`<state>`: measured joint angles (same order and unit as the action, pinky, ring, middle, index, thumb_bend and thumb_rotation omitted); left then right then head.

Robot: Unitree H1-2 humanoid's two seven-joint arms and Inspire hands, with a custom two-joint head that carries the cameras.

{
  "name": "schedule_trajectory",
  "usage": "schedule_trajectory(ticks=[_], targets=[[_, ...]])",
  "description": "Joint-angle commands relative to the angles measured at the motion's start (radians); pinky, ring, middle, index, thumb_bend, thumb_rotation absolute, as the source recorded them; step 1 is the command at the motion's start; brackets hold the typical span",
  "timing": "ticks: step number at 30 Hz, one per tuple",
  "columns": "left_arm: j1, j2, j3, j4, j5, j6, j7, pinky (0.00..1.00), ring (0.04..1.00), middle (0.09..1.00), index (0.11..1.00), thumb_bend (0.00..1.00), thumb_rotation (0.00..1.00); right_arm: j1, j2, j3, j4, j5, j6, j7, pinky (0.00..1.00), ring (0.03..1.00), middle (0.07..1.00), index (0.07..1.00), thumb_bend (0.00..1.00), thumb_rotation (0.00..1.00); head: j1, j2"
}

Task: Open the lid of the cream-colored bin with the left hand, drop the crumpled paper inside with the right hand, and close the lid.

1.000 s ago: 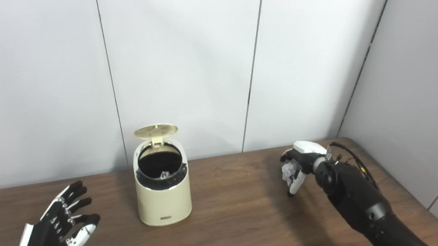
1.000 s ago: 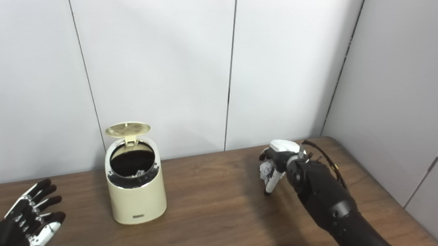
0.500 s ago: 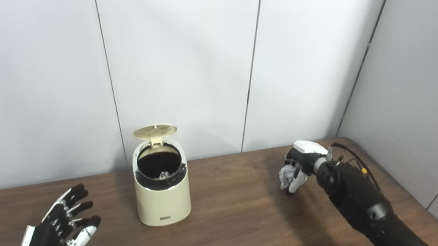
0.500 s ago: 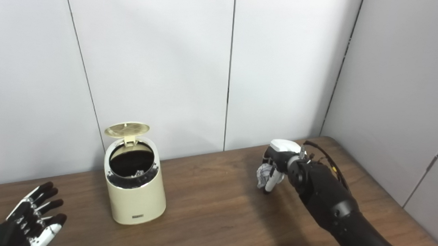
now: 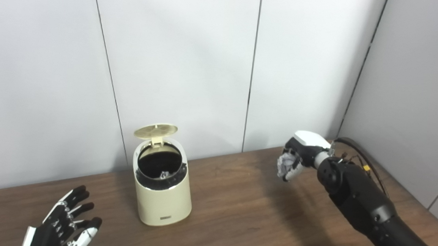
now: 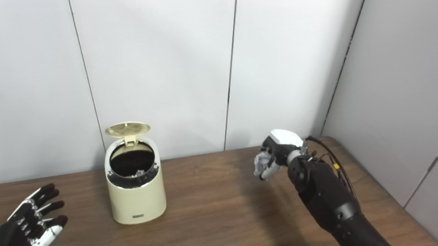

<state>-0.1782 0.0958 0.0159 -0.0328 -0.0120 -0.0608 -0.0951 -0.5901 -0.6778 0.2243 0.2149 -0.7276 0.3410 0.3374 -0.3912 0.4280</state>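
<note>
Our right hand is clenched around the crumpled paper in the left eye view, holding it clear above the tabletop, well apart from the cream-colored bin to its left. The wad peeks out pale and wrinkled between the fingers; we judge it light, soft and springy, so a wrap-around hold over its bulk suits it, and a firm squeeze will do no harm. The bin's lid stands tipped back on its hinge, the dark mouth open, with what looks like another bit of paper inside.

In the right eye view our left hand lies released at the lower left, fingers spread and holding nothing, near the bin but not touching it. The paper hangs in our right hand over bare wood. We reckon so light a wad may cling to the fingers on letting go, so it wants a wide opening straight over the mouth.
</note>
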Motion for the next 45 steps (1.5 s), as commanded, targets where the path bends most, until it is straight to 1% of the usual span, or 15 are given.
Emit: schedule_trajectory(ticks=[1, 5, 11, 15, 19, 25, 28, 29, 30, 31, 32, 34, 38, 43, 45], targets=[[-0.022, 0.006, 0.001, -0.03, 0.001, -0.013, 0.004, 0.63, 0.789, 0.857, 0.892, 0.54, 0.17, -0.042, -0.046, -0.027, -0.069, 0.001, -0.027, -0.019, 0.37, 0.418, 0.491, 0.484, 0.5, 0.0, -0.001, 0.001], [-0.024, 0.006, -0.003, -0.026, 0.001, -0.015, 0.001, 0.63, 0.788, 0.854, 0.89, 0.52, 0.13, -0.051, -0.056, -0.03, -0.164, 0.002, -0.018, 0.027, 0.38, 0.417, 0.489, 0.487, 0.5, 0.0, 0.019, 0.001], [-0.027, -0.001, -0.011, -0.009, 0.016, -0.025, 0.007, 0.64, 0.783, 0.852, 0.888, 0.52, 0.13, -0.07, -0.037, -0.037, -0.296, -0.012, 0.054, 0.104, 0.37, 0.422, 0.508, 0.494, 0.5, 0.0, 0.05, -0.009], [-0.029, -0.01, -0.012, 0.004, 0.011, -0.03, 0.009, 0.65, 0.791, 0.857, 0.892, 0.53, 0.12, -0.081, -0.018, -0.031, -0.345, -0.022, 0.061, 0.114, 0.34, 0.427, 0.508, 0.483, 0.5, 0.0, 0.07, -0.015], [-0.034, -0.017, -0.016, 0.031, 0.017, -0.059, 0.012, 0.65, 0.79, 0.855, 0.892, 0.54, 0.14, -0.091, 0.014, -0.035, -0.376, -0.011, 0.053, 0.114, 0.35, 0.428, 0.51, 0.476, 0.5, 0.0, 0.089, -0.023], [-0.039, -0.029, -0.023, 0.052, 0.033, -0.084, 0.023, 0.64, 0.783, 0.851, 0.885, 0.57, 0.17, -0.108, 0.086, -0.028, -0.416, -0.018, 0.049, 0.103, 0.39, 0.426, 0.504, 0.476, 0.5, 0.0, 0.128, -0.03], [-0.039, -0.037, -0.026, 0.056, 0.038, -0.088, 0.031, 0.65, 0.779, 0.847, 0.881, 0.57, 0.18, -0.115, 0.123, -0.024, -0.423, -0.021, 0.045, 0.097, 0.38, 0.424, 0.501, 0.481, 0.5, 0.0, 0.152, -0.032], [-0.039, -0.039, -0.028, 0.058, 0.041, -0.09, 0.033, 0.65, 0.777, 0.844, 0.88, 0.57, 0.17, -0.12, 0.135, -0.021, -0.42, -0.025, 0.044, 0.095, 0.39, 0.425, 0.497, 0.483, 0.5, 0.0, 0.157, -0.033], [-0.039, -0.041, -0.029, 0.059, 0.044, -0.091, 0.034, 0.66, 0.775, 0.84, 0.878, 0.58, 0.17, -0.122, 0.143, -0.02, -0.417, -0.028, 0.042, 0.093, 0.43, 0.438, 0.491, 0.481, 0.5, 0.0, 0.161, -0.033], [-0.039, -0.044, -0.031, 0.061, 0.047, -0.094, 0.035, 0.66, 0.775, 0.838, 0.878, 0.58, 0.17, -0.13, 0.157, -0.013, -0.416, -0.035, 0.036, 0.09, 0.45, 0.442, 0.489, 0.48, 0.5, 0.0, 0.17, -0.034], [-0.039, -0.047, -0.032, 0.063, 0.049, -0.094, 0.036, 0.67, 0.776, 0.837, 0.877, 0.58, 0.17, -0.136, 0.171, -0.009, -0.416, -0.037, 0.026, 0.084, 0.5, 0.458, 0.486, 0.475, 0.51, 0.0, 0.177, -0.034], [-0.039, -0.052, -0.033, 0.066, 0.048, -0.094, 0.038, 0.68, 0.78, 0.837, 0.876, 0.59, 0.17, -0.143, 0.198, -0.005, -0.42, -0.042, 0.02, 0.071, 0.45, 0.444, 0.491, 0.475, 0.52, 0.0, 0.188, -0.035], [-0.039, -0.063, -0.039, 0.072, 0.053, -0.097, 0.047, 0.7, 0.79, 0.839, 0.879, 0.59, 0.15, -0.146, 0.257, 0.0, -0.419, -0.069, 0.036, 0.034, 0.37, 0.418, 0.506, 0.479, 0.52, 0.0, 0.214, -0.037], [-0.043, -0.073, -0.047, 0.084, 0.062, -0.106, 0.054, 0.7, 0.797, 0.84, 0.879, 0.61, 0.18, -0.15, 0.322, -0.01, -0.405, -0.065, 0.053, 0.011, 0.36, 0.406, 0.501, 0.49, 0.52, 0.0, 0.243, -0.037], [-0.045, -0.076, -0.049, 0.087, 0.063, -0.11, 0.056, 0.71, 0.799, 0.841, 0.882, 0.61, 0.18, -0.155, 0.342, -0.003, -0.393, -0.074, 0.049, 0.003, 0.34, 0.397, 0.492, 0.496, 0.52, 0.0, 0.251, -0.037]])
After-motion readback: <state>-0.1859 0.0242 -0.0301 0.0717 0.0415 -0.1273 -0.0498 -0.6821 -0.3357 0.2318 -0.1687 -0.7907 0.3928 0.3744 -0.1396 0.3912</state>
